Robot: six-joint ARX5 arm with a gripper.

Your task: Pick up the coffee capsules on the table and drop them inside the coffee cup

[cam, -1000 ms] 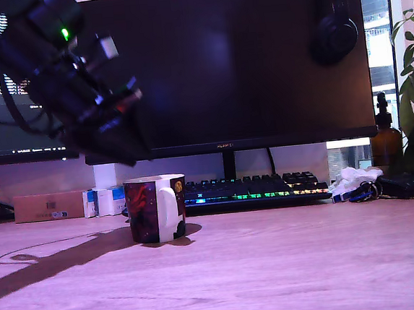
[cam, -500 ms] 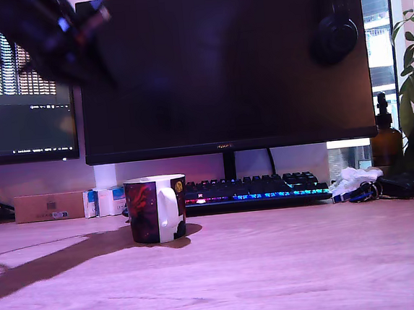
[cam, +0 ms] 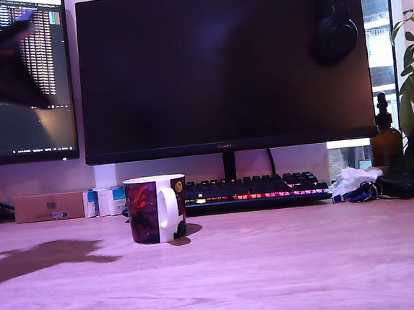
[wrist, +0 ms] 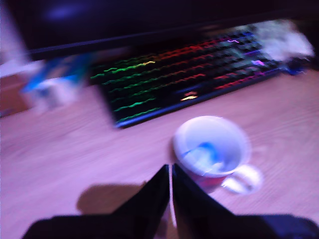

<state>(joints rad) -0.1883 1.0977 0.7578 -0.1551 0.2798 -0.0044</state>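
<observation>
Table (cam: 290, 271) under two monitors, mug in front of the keyboard, claw raised above.

Monitor (cam: 221, 63) in the middle of the exterior view, with headphones (cam: 334, 31) hung on its upper corner, stands behind the backlit keyboard (cam: 257, 190). The coffee cup (cam: 156, 209) sits upright on the table just before the keyboard's end at the exterior view's left, handle toward the camera. In the blurred wrist view the claw (wrist: 171, 181) is clenched, tips meeting with nothing between them, higher than the cup and well to its left; inside the cup lies a blue capsule (wrist: 205, 149), with something pale beside it that I cannot make out.
</observation>
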